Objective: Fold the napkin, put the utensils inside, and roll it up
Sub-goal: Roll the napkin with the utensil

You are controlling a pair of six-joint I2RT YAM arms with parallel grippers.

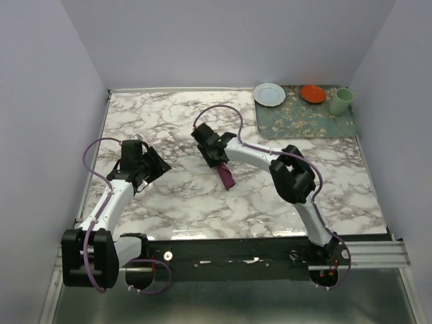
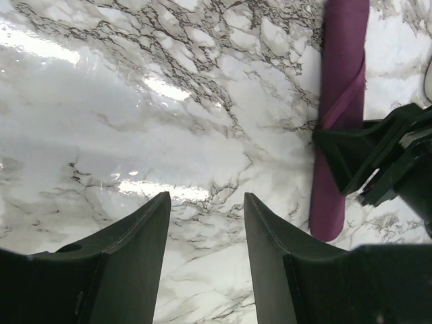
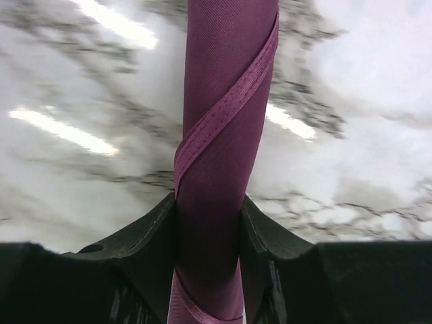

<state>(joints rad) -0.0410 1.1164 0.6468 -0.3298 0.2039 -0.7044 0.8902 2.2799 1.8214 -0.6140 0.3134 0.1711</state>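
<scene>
The plum-purple napkin (image 1: 227, 177) is rolled into a tight tube near the middle of the marble table. My right gripper (image 1: 217, 160) is shut on one end of the roll. In the right wrist view the roll (image 3: 223, 135) runs up between the two fingers, its hem winding diagonally round it. In the left wrist view the roll (image 2: 341, 115) lies at the right, with the right gripper's fingers across it. My left gripper (image 1: 156, 164) is open and empty to the left of the roll, and its wrist view (image 2: 206, 212) shows only marble between the fingers. The knife is hidden.
A green floral mat (image 1: 305, 116) lies at the back right. It holds a pale blue plate (image 1: 269, 94), an orange saucer (image 1: 312, 93) and a green cup (image 1: 341, 100). White walls close the table on the left, back and right.
</scene>
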